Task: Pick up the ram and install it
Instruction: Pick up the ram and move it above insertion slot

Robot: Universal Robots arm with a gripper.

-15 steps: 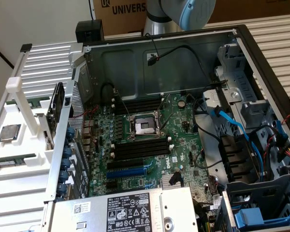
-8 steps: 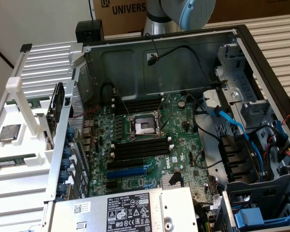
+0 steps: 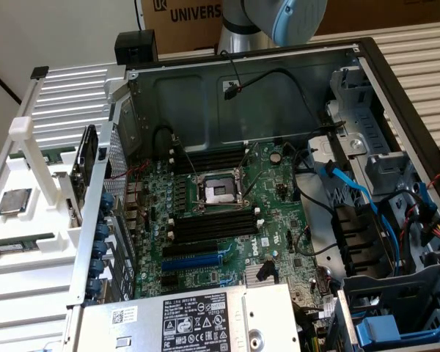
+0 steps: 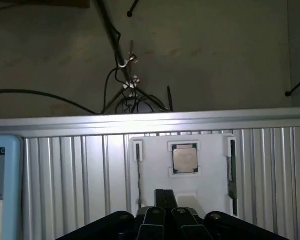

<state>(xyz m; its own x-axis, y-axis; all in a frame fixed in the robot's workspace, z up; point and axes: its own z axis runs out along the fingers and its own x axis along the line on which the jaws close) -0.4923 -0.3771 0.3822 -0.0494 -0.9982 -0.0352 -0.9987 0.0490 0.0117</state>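
The ram point(image 4: 232, 181) is a thin green stick lying on edge in a slot at one side of the white tray point(image 4: 155, 175). In the exterior view the ram point(image 3: 16, 247) lies in the white tray point(image 3: 29, 220) at the exterior view's left, outside the computer case. My gripper point(image 4: 165, 194) hovers above the tray, its black fingers point(image 4: 160, 200) shut together with nothing between them. It is nearer the tray's middle than the ram. The black memory slots point(image 3: 213, 224) on the motherboard point(image 3: 264, 213) lie beside the CPU socket point(image 3: 218, 192).
A square silver CPU chip point(image 4: 185, 160) sits in the tray's middle and shows as the CPU chip point(image 3: 13, 202) at the exterior view's left. Ribbed metal table surface point(image 4: 65, 175) surrounds the tray. Case walls point(image 3: 396, 95), blue cables point(image 3: 352, 187) and the power supply point(image 3: 198, 319) crowd the motherboard.
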